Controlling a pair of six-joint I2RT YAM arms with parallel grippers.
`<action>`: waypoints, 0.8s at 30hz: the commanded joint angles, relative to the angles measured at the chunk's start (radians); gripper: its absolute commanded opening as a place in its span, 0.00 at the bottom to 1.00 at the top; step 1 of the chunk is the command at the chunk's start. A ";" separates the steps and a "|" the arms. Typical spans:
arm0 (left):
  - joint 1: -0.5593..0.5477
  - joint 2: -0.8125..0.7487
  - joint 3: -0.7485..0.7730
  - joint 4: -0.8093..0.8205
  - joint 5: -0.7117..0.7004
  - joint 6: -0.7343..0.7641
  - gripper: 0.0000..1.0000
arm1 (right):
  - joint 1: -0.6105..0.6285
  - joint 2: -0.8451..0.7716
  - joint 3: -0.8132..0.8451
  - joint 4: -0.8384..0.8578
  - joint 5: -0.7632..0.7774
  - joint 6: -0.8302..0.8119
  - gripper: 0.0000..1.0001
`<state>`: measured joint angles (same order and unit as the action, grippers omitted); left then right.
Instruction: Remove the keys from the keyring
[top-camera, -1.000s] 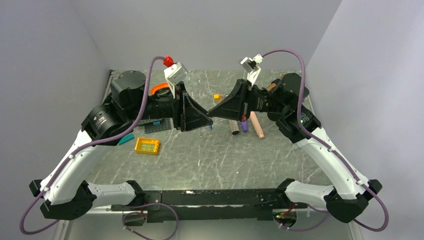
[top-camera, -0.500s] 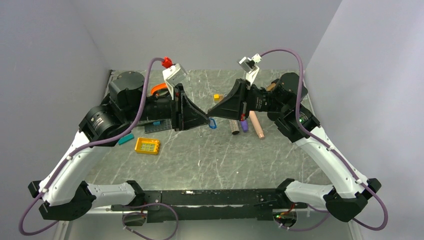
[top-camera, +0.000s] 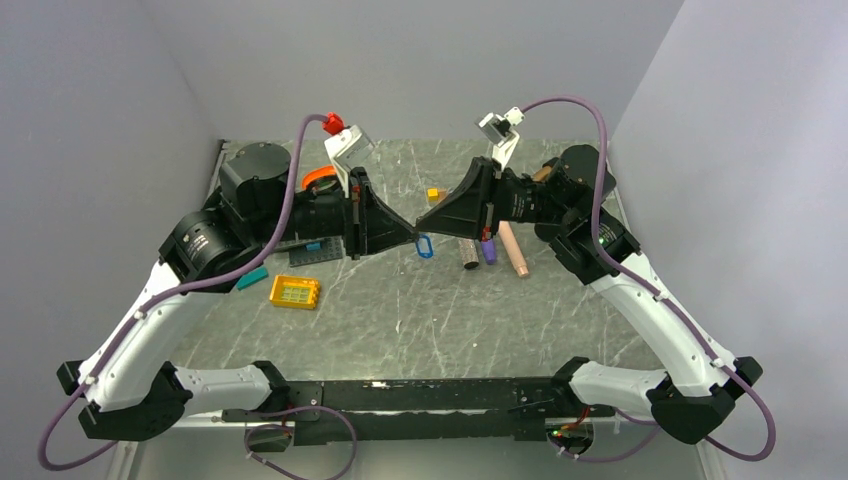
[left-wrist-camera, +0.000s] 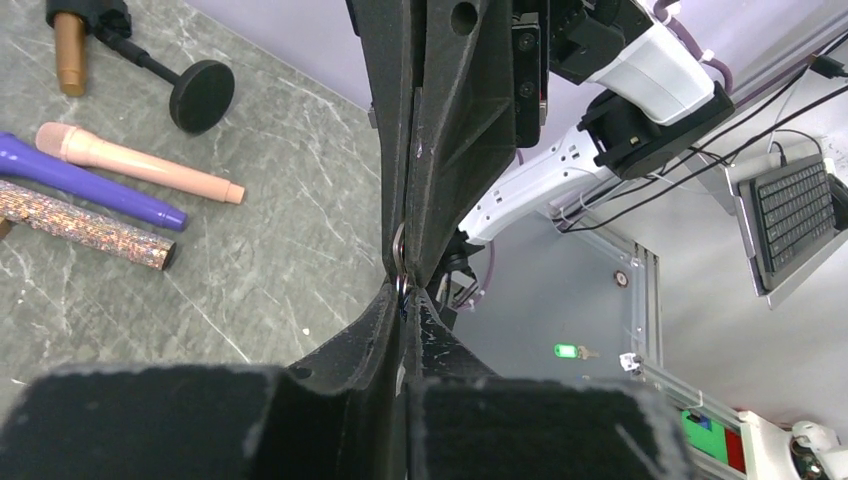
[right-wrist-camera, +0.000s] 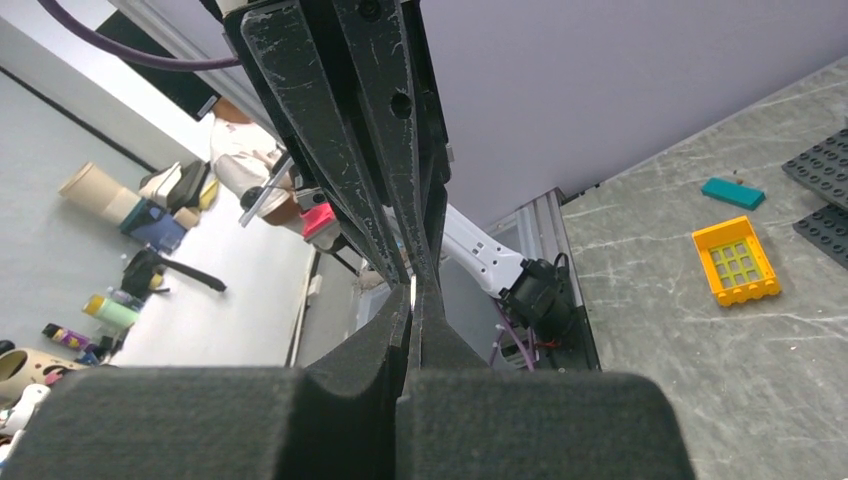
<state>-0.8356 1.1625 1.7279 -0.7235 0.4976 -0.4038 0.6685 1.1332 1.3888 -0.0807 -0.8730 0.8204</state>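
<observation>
As seen from overhead, left to right.

- Flat teal bar (top-camera: 252, 277), lying on grey marbled tabletop (top-camera: 430, 320) near the left arm's elbow.
- Orange-yellow plastic brick with gridded top (top-camera: 295, 292), just right of the bar and apart from it.
- Dark grey studded baseplate (top-camera: 312, 252), beyond the brick, partly under the left arm.
- Black two-finger left gripper (top-camera: 412, 237), raised off the tabletop and pointing right. Jaws pressed together with no gap, pinching the top of the tiny bright-blue oval keyring (top-camera: 425, 246).
- Keyring hanging just below and slightly right of the left tips, directly under the spot where both grippers meet.
- Black two-finger right gripper (top-camera: 421, 223), pointing left, tip to tip with the left one and a shade above it. Jaws closed to a hairline seam; hold on anything not discernible.
- Small silvery ring (left-wrist-camera: 397, 258), in the left wrist view, lodged at the seam between the two pairs of tips.
- Small yellow block (top-camera: 433, 194), farther back on the tabletop.
- Glitter-covered stick (top-camera: 468, 255), purple microphone (top-camera: 488, 252) and pale pink microphone (top-camera: 516, 255), side by side on the tabletop beneath the right gripper's body.
</observation>
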 joint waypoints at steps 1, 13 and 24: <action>-0.005 -0.012 -0.013 0.051 -0.080 -0.013 0.05 | 0.009 -0.001 0.012 0.057 -0.012 0.021 0.00; -0.004 -0.005 0.047 0.023 -0.093 0.012 0.00 | 0.017 0.031 0.063 0.014 -0.085 -0.028 0.00; -0.003 0.027 0.105 -0.066 0.025 0.068 0.00 | 0.017 0.021 0.109 -0.147 -0.187 -0.164 0.00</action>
<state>-0.8440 1.1767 1.7786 -0.7883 0.4984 -0.3885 0.6739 1.1725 1.4670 -0.1635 -0.9600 0.6994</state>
